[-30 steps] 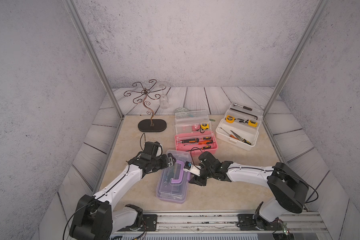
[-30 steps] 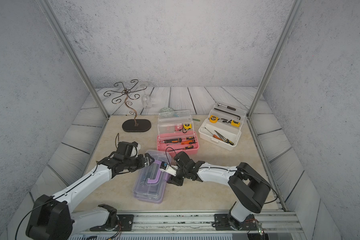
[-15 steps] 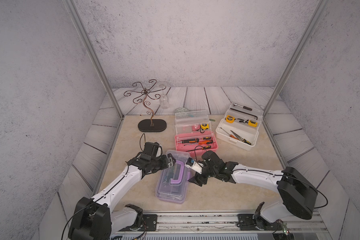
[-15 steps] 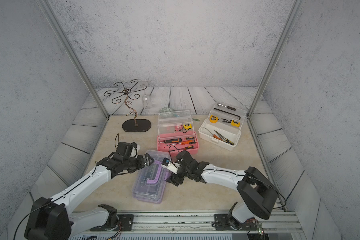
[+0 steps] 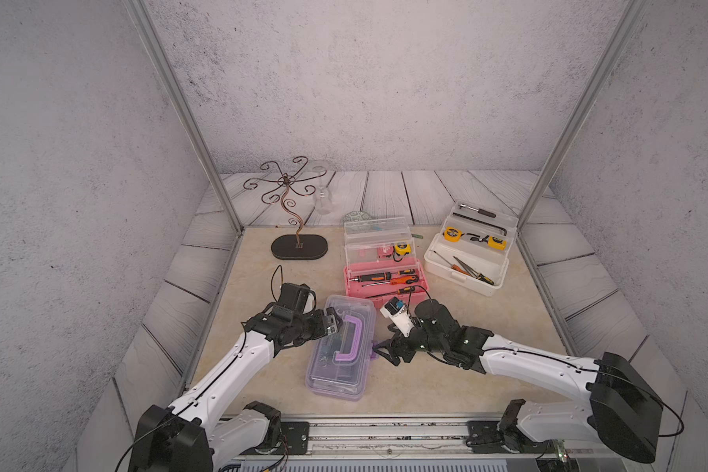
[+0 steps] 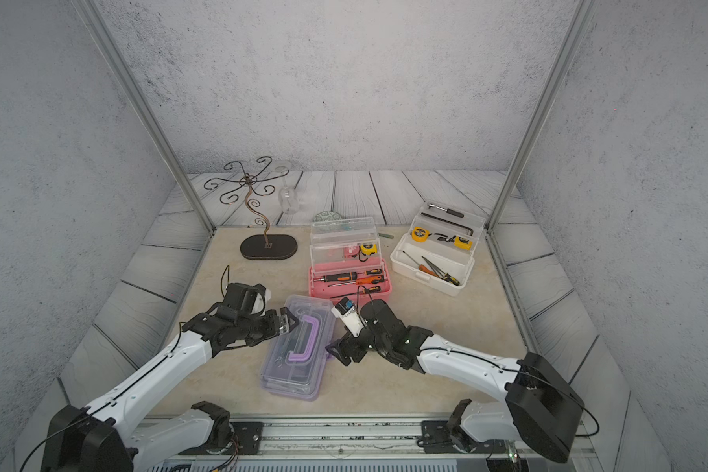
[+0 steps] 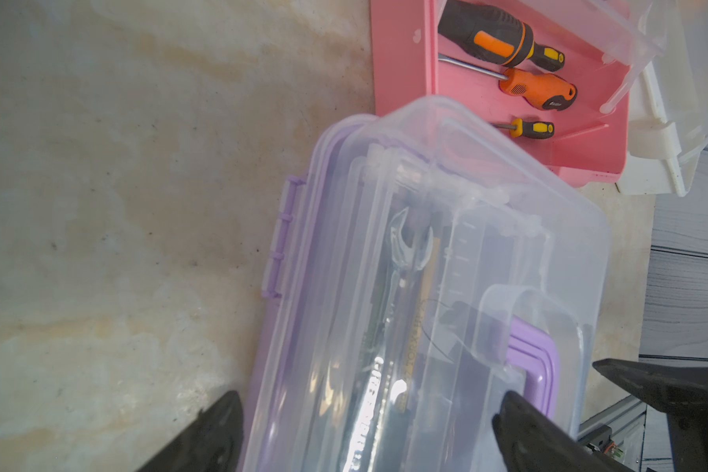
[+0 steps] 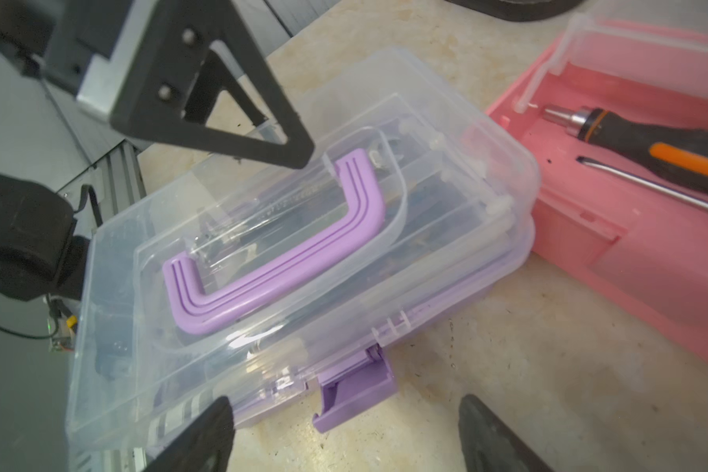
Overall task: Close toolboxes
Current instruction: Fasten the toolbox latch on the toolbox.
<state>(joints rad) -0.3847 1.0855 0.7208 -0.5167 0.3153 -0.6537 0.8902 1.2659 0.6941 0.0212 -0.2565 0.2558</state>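
Note:
The purple toolbox point(image 5: 336, 367) point(image 6: 295, 367) lies at the front with its clear lid down and its purple handle point(image 8: 283, 253) flat on top. Its purple latch point(image 8: 356, 388) hangs flipped outward. My left gripper point(image 5: 332, 323) point(image 7: 364, 408) is open over the lid's far-left end, one finger beside the box. My right gripper point(image 5: 385, 351) point(image 8: 346, 408) is open at the latch, holding nothing. Behind them, the pink toolbox point(image 5: 350, 282) point(image 8: 630, 265) and the white toolbox point(image 5: 466, 282) stand with lids up and tools showing.
A wire stand on a dark oval base point(image 5: 299, 247) is at the back left, with a clear glass piece point(image 5: 321, 196) behind it. Metal frame posts point(image 5: 221, 204) flank the table. A rail point(image 5: 385, 433) runs along the front edge.
My right gripper has opened wide and drawn back a little from the purple toolbox's latch side. The left arm and the toolboxes have hardly moved.

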